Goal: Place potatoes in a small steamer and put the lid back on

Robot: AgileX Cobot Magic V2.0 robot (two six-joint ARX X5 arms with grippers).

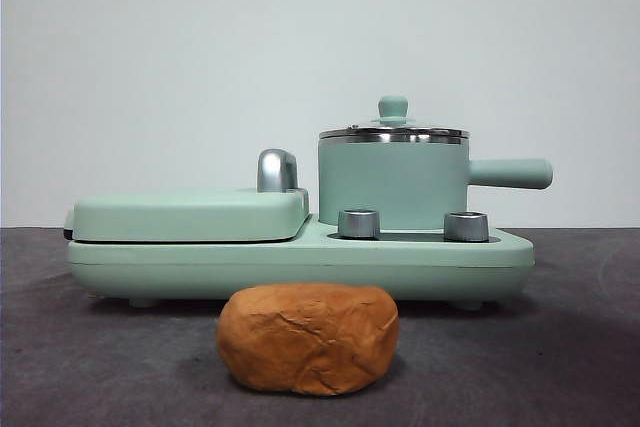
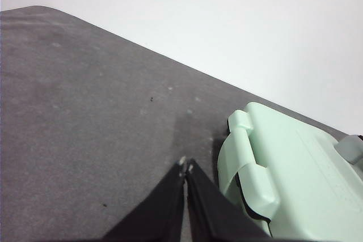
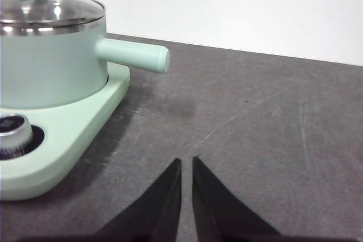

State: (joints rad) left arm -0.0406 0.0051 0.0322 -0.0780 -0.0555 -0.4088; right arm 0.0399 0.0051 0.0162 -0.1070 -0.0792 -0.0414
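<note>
An orange-brown bread roll (image 1: 308, 338) lies on the dark table in front of the mint-green cooker. The small steamer (image 1: 393, 183) stands on the cooker's right half, its straight handle (image 1: 511, 173) pointing right. The glass lid (image 1: 393, 130) with a mint knob sits on its rim. The right wrist view shows the steamer (image 3: 52, 63) and lid (image 3: 48, 8) too. My right gripper (image 3: 186, 161) is shut, empty, over bare table to the right of the cooker. My left gripper (image 2: 186, 164) is shut, empty, beside the cooker's left end. Neither gripper shows in the front view.
The cooker base (image 1: 300, 262) carries a flat griddle cover (image 1: 188, 215) with a chrome handle (image 1: 277, 170) on its left half, and two steel knobs (image 1: 359, 223) at the front right. The griddle end (image 2: 289, 168) is close to my left gripper. A white wall stands behind.
</note>
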